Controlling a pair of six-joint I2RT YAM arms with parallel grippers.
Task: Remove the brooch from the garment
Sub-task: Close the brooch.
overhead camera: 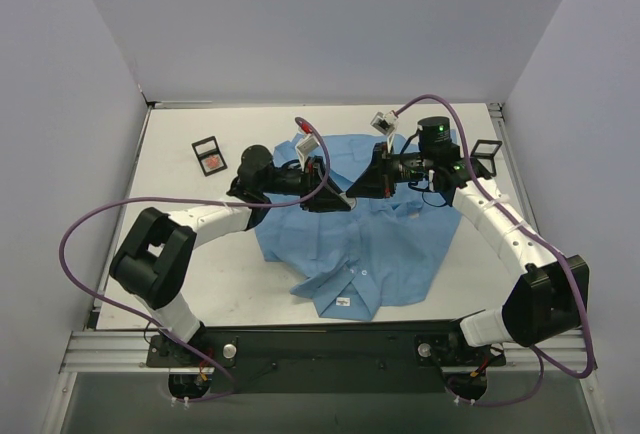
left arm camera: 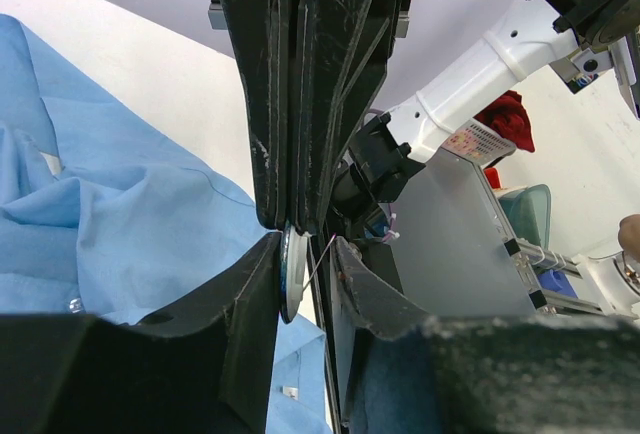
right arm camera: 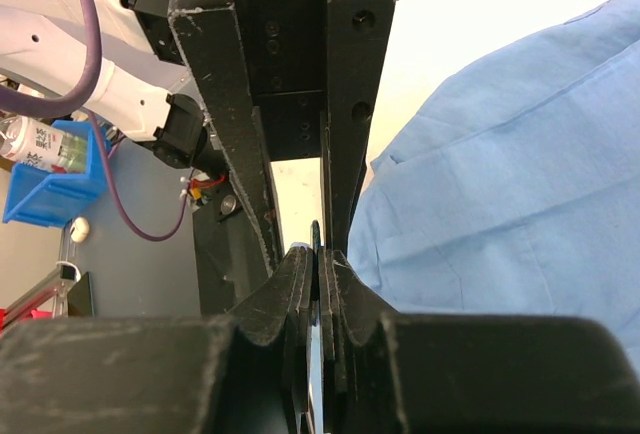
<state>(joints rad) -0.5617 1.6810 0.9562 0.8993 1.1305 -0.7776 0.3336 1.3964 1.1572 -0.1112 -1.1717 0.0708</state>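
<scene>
The light blue shirt (overhead camera: pixel 370 244) lies spread on the table, collar towards the arms. Both grippers meet above its upper middle. My right gripper (right arm camera: pixel 320 259) is shut on the brooch (right arm camera: pixel 317 239), a thin dark disc seen edge-on between its pads. In the left wrist view the brooch (left arm camera: pixel 290 274) hangs from the right gripper (left arm camera: pixel 293 226), its pin pointing into the gap. My left gripper (left arm camera: pixel 308 254) is open around the disc, which lies against one of its fingers; the other finger stands apart. In the top view the left gripper (overhead camera: pixel 335 199) and right gripper (overhead camera: pixel 362 192) partly hide the brooch.
A black rectangular frame (overhead camera: pixel 209 155) lies at the back left and another (overhead camera: pixel 485 157) at the back right by the right arm. The shirt's white neck label (overhead camera: pixel 343 302) is near the front. Purple cables loop beside both arms.
</scene>
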